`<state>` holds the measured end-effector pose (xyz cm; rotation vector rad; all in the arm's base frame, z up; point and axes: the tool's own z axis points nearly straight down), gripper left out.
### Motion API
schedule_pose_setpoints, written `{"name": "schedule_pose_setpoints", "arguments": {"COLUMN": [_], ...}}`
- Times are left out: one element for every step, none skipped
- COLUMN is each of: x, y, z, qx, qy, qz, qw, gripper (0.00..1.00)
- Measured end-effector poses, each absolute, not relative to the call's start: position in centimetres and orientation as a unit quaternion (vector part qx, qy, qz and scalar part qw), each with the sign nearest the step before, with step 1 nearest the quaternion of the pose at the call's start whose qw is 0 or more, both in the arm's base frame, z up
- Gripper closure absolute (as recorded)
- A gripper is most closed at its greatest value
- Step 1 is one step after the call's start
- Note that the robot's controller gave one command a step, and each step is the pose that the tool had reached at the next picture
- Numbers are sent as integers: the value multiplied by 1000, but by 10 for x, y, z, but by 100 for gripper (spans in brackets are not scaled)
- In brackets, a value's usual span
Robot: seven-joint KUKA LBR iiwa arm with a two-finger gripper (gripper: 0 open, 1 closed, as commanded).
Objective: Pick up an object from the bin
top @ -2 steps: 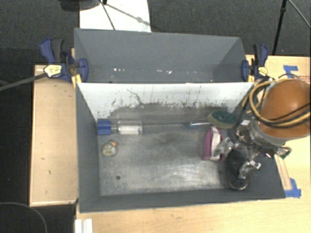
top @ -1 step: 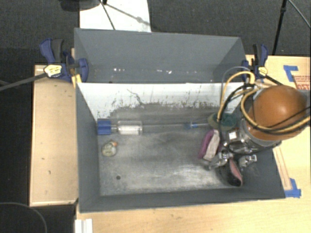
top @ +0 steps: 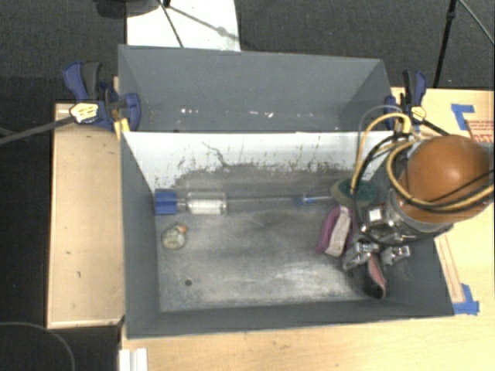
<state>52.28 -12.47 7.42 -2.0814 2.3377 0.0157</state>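
Orange wrist cover (top: pixel 445 172) sits highest, at the right of the frame, with yellow and black cables (top: pixel 371 141) looped up its left side. Gripper (top: pixel 371 255) is seen below it, low in the lower right corner of the grey bin (top: pixel 255 76). Jaw state cannot be told: the metal parts are cluttered and partly hidden by the wrist.

A dark item with a reddish edge (top: pixel 377 283) lies right under the gripper, touching or nearly touching it, close to the bin's lower right corner. A purple-and-white item (top: pixel 336 230) lies just beside the gripper on its left, tilted. Whether either is pinched cannot be told.

A greenish item (top: pixel 346 188) is partly seen above these, by the back wall.

A long clear tube (top: pixel 203 204) with a blue cap (top: pixel 165 202) at its left end lies along the foot of the back wall. A small round item (top: pixel 174 237) lies below the cap, well apart from the gripper.
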Motion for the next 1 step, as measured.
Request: {"name": "schedule_pose_setpoints", "arguments": {"x": [525], "y": [-136], "z": [224], "qx": [-658], "qy": [753], "qz": [-3], "qw": [3], "gripper": [100]}}
